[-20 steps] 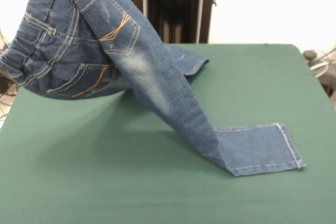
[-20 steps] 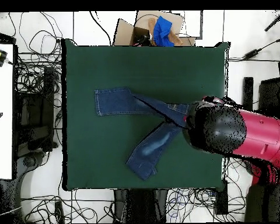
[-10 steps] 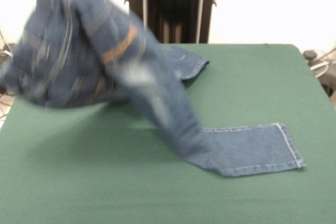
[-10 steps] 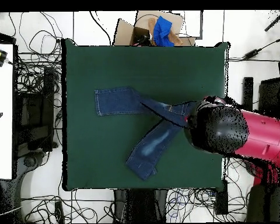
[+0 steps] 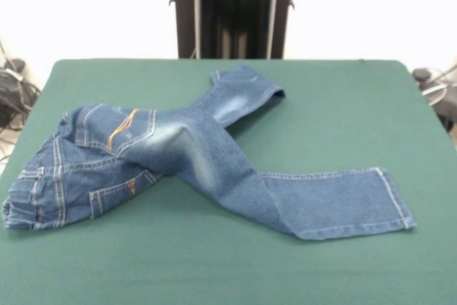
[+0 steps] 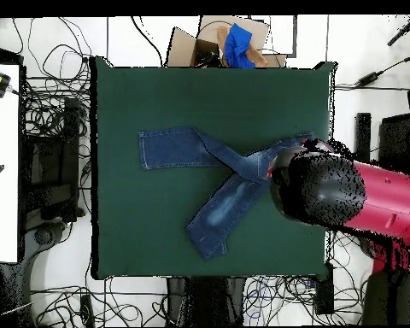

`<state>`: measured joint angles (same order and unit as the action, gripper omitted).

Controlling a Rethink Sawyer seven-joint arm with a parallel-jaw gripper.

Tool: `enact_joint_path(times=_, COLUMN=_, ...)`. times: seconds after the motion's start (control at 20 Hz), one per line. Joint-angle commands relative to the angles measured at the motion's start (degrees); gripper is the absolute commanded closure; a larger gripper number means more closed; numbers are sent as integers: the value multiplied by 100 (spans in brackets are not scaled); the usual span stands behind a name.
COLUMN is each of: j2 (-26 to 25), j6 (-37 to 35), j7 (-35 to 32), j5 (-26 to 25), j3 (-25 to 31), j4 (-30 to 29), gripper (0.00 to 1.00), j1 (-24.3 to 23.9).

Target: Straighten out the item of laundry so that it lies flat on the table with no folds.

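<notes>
Now jeans (image 5: 178,169) crumpled on table (image 5: 343,105), legs splayed; gripper hidden under arm (image 6: 345,198), state unclear

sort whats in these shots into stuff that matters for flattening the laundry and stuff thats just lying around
Part of the job:
- jeans, lying on the table, waist end bunched, legs crossed
- green table
- robot arm, over the waist end in the overhead view

Just lying about:
- cardboard box holding something blue, off the table
- cables on the floor

Overhead, the arm (image 6: 354,201) covers the jeans' (image 6: 210,175) waist end and hides the tool.
</notes>
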<state>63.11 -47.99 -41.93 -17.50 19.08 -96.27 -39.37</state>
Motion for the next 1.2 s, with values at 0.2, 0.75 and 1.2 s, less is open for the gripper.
enact_joint_path(times=0.2, j2=-3, j6=328, j7=-128, j5=20, j3=316, j4=-575, gripper=0, j1=43)
enact_joint_path(times=0.75, j2=64, j6=726, j7=-476, j5=300, j3=281, j4=-1176, gripper=0, j1=30)
enact_joint_path(times=1.2, j2=-731, j6=2666, j7=-908, j5=503, j3=719, j4=-2101, gripper=0, j1=-181)
